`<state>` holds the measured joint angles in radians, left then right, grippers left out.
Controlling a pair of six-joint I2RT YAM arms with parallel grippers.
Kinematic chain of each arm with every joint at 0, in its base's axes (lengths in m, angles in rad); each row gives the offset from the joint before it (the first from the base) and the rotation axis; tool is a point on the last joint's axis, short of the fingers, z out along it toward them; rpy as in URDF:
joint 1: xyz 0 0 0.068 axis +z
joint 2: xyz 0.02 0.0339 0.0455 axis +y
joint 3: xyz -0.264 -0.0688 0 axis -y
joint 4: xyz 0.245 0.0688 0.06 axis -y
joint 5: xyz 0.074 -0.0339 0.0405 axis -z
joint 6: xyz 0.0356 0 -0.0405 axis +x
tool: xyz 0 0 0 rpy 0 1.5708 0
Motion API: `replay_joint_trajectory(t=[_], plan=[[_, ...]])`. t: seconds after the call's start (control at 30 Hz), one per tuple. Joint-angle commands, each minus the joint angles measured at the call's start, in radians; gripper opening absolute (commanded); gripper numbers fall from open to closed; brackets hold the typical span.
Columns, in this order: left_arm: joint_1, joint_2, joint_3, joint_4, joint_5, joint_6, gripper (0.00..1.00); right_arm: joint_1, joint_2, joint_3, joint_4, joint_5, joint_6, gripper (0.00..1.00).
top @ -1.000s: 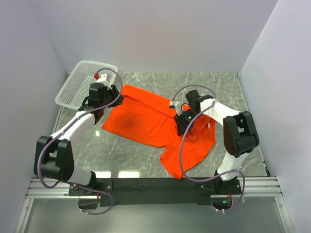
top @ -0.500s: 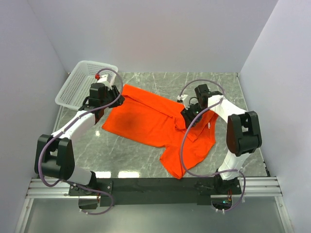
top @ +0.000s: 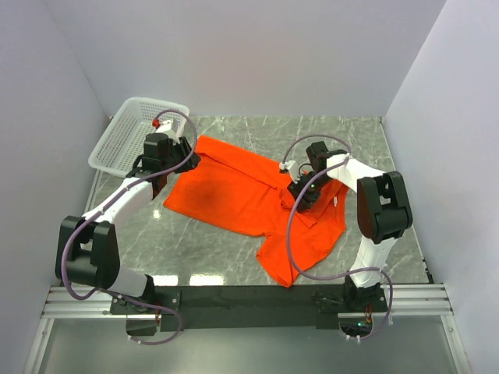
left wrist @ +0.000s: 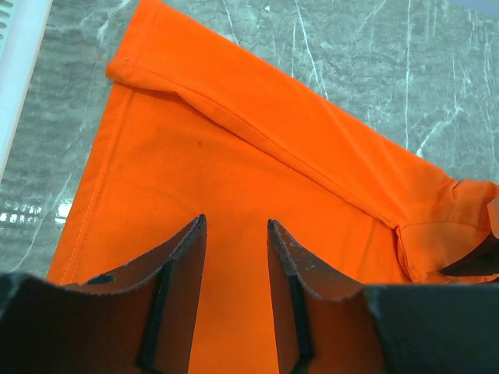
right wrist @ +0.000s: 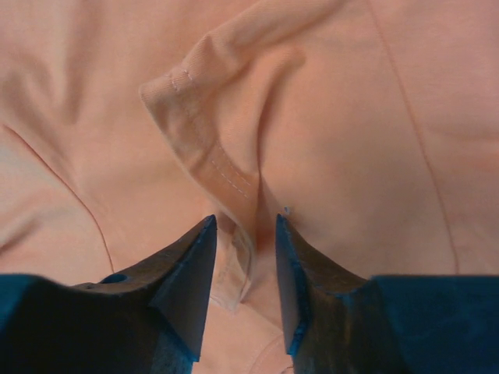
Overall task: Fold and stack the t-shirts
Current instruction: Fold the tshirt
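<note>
The orange-red t-shirt point(top: 234, 195) lies spread on the marble table, partly rumpled, with one part reaching toward the near edge. My left gripper point(top: 189, 158) is at the shirt's far left corner. In the left wrist view it point(left wrist: 235, 224) is open and empty, well above flat cloth point(left wrist: 257, 148). My right gripper point(top: 301, 195) is low over the shirt's right part. In the right wrist view it point(right wrist: 245, 220) is open, its jaws on either side of a raised fold of stitched hem; the cloth point(right wrist: 359, 117) looks pale there.
A white mesh basket point(top: 132, 132) stands at the far left, close behind my left gripper; its rim shows in the left wrist view point(left wrist: 17, 70). Grey walls close in the table on three sides. Bare marble point(top: 351, 136) lies behind the shirt.
My right gripper swung back and to the right, then came a little forward and left onto the hem fold. The left arm and the shirt's left part have not moved.
</note>
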<state>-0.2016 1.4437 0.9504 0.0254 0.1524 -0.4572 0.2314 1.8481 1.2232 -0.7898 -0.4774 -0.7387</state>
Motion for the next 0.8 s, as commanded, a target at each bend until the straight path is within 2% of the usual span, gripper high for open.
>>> replay_joint_trajectory(t=[0.0, 0.1, 0.17, 0.2, 0.23, 0.47, 0.6, 0.7, 0.77], plan=[[0.001, -0.034, 0.002, 0.033, 0.015, -0.006, 0.43, 0.008, -0.010, -0.010, 0.011, 0.005, 0.007, 0.40], [0.001, -0.028, 0.004, 0.033, 0.015, -0.006, 0.43, 0.011, -0.042, -0.017, -0.011, -0.016, 0.010, 0.22], [0.001, -0.029, 0.002, 0.033, 0.015, -0.005, 0.43, 0.016, -0.079, -0.030, -0.023, -0.024, 0.004, 0.14], [0.001, -0.028, 0.002, 0.036, 0.013, -0.005, 0.43, 0.028, -0.092, -0.036, -0.034, -0.026, 0.005, 0.03], [0.001, -0.025, 0.002, 0.038, 0.016, -0.006, 0.43, 0.034, -0.108, -0.039, -0.043, -0.027, 0.004, 0.00], [0.001, -0.009, 0.002, 0.047, 0.026, -0.011, 0.42, 0.104, -0.144, -0.082, -0.068, -0.053, 0.036, 0.01], [0.001, -0.006, 0.004, 0.045, 0.024, -0.008, 0.42, 0.147, -0.135, -0.090, -0.094, -0.070, 0.039, 0.31], [0.001, 0.001, 0.004, 0.047, 0.027, -0.008, 0.42, 0.175, -0.130, -0.091, -0.123, -0.101, 0.029, 0.38], [0.001, 0.004, 0.004, 0.050, 0.030, -0.011, 0.42, 0.183, -0.127, -0.071, -0.149, -0.142, 0.016, 0.39]])
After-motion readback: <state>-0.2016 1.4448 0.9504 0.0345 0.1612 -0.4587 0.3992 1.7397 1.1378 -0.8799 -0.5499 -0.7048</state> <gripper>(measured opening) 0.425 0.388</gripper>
